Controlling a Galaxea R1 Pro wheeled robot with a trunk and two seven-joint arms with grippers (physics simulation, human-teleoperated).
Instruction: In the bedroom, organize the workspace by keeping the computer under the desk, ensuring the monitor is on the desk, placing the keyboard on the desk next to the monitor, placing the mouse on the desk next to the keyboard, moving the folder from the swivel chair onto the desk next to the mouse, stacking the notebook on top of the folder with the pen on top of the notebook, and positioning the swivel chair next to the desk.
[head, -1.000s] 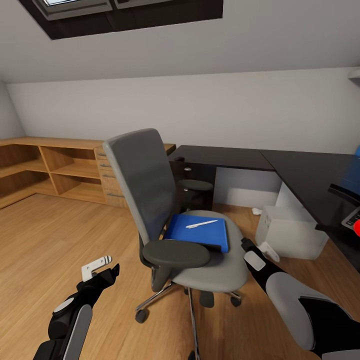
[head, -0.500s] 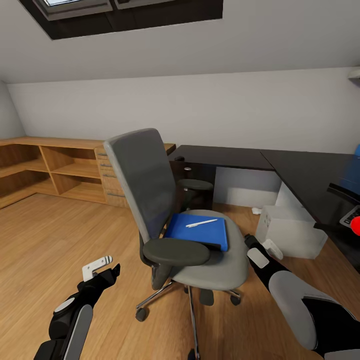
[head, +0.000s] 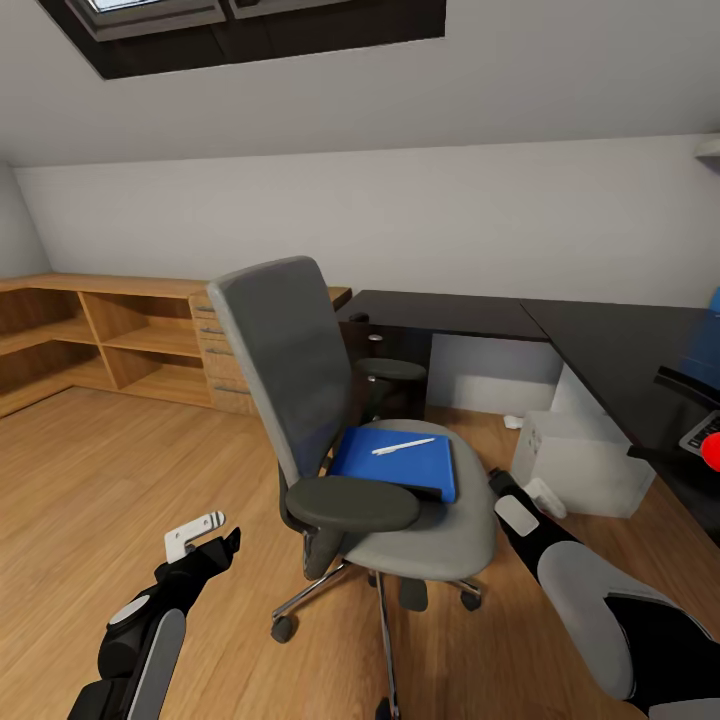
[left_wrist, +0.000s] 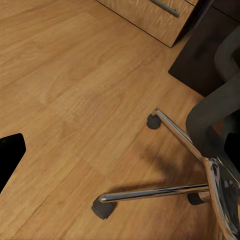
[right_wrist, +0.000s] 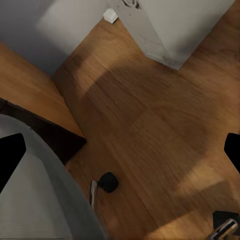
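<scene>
The grey swivel chair (head: 300, 400) stands mid-floor, turned towards the black desk's right wing. On its seat lies the blue folder (head: 395, 465) with the white pen (head: 403, 447) on top. A dark strip shows under the folder's near edge; I cannot tell if it is the notebook. The silver-grey computer (head: 580, 465) sits under the desk's right wing. A keyboard corner (head: 700, 436) peeks in at the right edge. The mouse is out of view and no monitor can be made out. My left gripper (head: 200, 537) hangs open left of the chair. My right gripper (head: 525, 492) is open beside the seat's right edge.
Low oak shelving with drawers (head: 110, 345) lines the left wall. A black drawer unit (head: 385, 385) stands behind the chair. The chair's chrome legs (left_wrist: 165, 190) and castors (right_wrist: 107, 182) spread over the plank floor. A small white object (head: 513, 422) lies near the computer.
My right arm has shifted slightly to the right beside the seat. The chair, the folder, the pen and the left arm have stayed still.
</scene>
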